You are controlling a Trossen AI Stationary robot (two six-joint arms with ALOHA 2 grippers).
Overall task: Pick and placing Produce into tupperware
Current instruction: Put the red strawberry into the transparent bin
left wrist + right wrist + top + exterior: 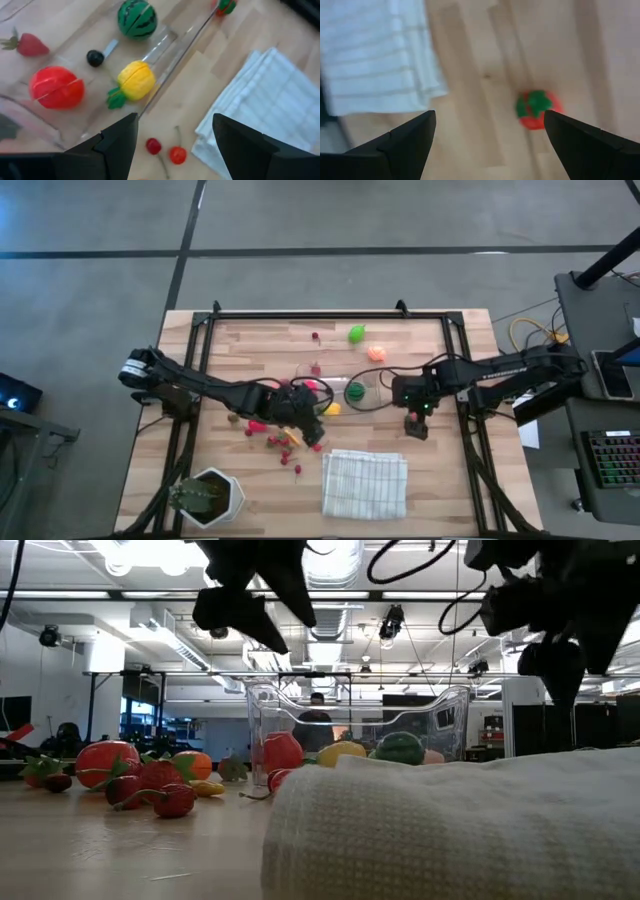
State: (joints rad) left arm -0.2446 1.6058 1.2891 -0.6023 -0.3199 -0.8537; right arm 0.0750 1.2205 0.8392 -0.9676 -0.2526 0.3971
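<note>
**Both grippers hover open over the produce**

At the table's [240, 340] left front corner stands a potted plant [205, 496]. The left gripper [308, 420] hangs with fingers [117, 142] apart and empty above loose cherries [165, 150], beside the clear tupperware [372, 385]. Inside it lie a red fruit [56, 87], a yellow fruit [135, 80] and a striped watermelon ball [137, 18]. A folded white cloth [364, 483] lies in front. The right gripper [415, 425] hovers, fingers [407, 142] spread wide, over a red tomato [537, 110].

Bare wood lies open around the tomato [537, 109] beneath the right gripper [487, 137]; the cloth [364, 482] flanks it, the tupperware [340, 385] stands beyond.
</note>
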